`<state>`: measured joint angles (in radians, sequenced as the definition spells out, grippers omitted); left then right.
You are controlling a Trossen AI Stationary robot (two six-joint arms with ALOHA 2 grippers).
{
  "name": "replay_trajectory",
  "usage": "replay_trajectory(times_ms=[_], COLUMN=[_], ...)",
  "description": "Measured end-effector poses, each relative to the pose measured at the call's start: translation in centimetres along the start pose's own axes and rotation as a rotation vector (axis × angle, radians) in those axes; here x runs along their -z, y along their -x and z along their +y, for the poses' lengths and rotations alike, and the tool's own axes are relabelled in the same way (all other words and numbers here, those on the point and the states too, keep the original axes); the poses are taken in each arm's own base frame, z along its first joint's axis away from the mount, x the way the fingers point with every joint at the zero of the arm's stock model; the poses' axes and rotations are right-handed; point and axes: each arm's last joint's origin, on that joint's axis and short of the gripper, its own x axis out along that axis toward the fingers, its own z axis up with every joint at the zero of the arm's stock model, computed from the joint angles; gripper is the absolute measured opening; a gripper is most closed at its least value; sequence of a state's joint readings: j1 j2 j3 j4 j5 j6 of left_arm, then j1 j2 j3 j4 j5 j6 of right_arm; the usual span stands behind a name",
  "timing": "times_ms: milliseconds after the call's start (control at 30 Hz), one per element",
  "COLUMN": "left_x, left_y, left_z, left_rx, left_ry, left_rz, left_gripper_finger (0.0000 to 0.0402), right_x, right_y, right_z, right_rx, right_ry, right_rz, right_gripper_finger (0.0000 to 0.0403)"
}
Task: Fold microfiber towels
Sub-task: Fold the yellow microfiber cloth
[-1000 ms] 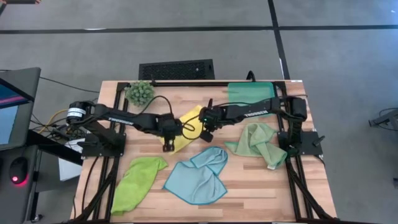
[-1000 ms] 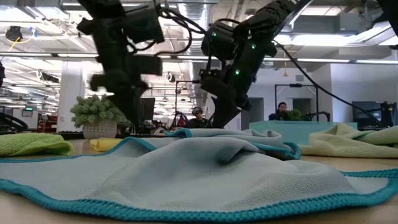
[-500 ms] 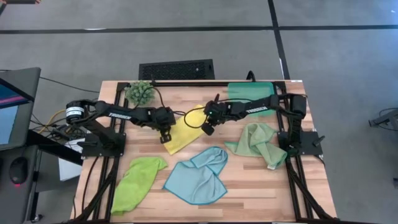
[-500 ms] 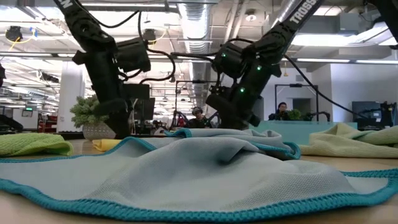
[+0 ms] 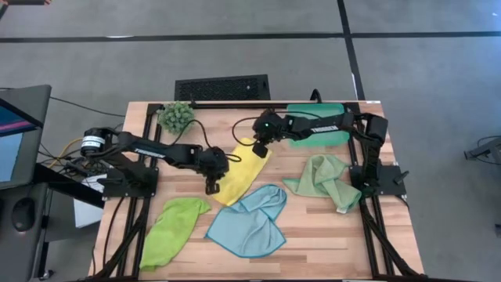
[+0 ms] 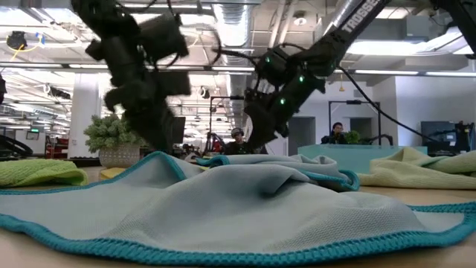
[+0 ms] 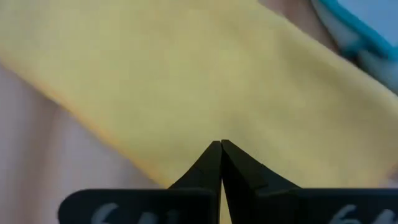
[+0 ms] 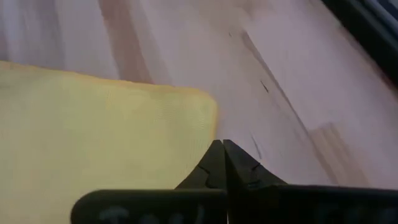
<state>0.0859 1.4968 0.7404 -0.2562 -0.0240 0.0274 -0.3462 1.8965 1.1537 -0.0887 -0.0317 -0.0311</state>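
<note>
The yellow towel (image 5: 243,172) lies mid-table, stretched on a slant between the two arms, and each claw is shut above an opposite end without holding the cloth. The left gripper (image 5: 212,185) hovers over the near edge, fingers fully closed on nothing; the right gripper (image 5: 259,146) hovers by the far corner near the teal tray (image 5: 315,117), closed likewise. Light blue towel (image 5: 249,223), lime green towel (image 5: 171,229) and sage towel (image 5: 325,180) wait crumpled along the front, apparently unfolded.
</note>
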Motion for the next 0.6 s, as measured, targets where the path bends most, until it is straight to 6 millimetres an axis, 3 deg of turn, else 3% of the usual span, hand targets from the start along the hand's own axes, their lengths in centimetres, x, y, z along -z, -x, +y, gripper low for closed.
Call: replay_trajectory(times_ms=[100,200,300,400,600], left_x=[-1.1,-1.8,-1.6,-2.5,-4.7], left_y=[0.4,-0.3,-2.2,-4.3,-8.3], left_z=[1.2,3.7,6.5,8.4,10.7], left_rx=[-0.106,-0.134,-0.107,-0.057,-0.027], left_ry=[-0.073,-0.109,-0.104,-0.118,-0.144], left_rz=[-0.073,-0.15,-0.183,-0.198,-0.088], left_gripper_finger=[0.0,0.0,0.0,0.0,0.0], right_x=[-0.8,0.2,1.6,3.0,3.5], right_y=[1.3,1.4,1.2,0.6,0.3], right_z=[1.9,4.6,6.8,7.2,6.8], right_rx=[-0.033,-0.059,-0.009,0.043,0.075], right_ry=[-0.001,-0.031,-0.052,-0.092,-0.148], right_rz=[0.034,0.128,0.168,0.207,0.193], right_gripper_finger=[0.0003,0.0003,0.0004,0.0003,0.0004])
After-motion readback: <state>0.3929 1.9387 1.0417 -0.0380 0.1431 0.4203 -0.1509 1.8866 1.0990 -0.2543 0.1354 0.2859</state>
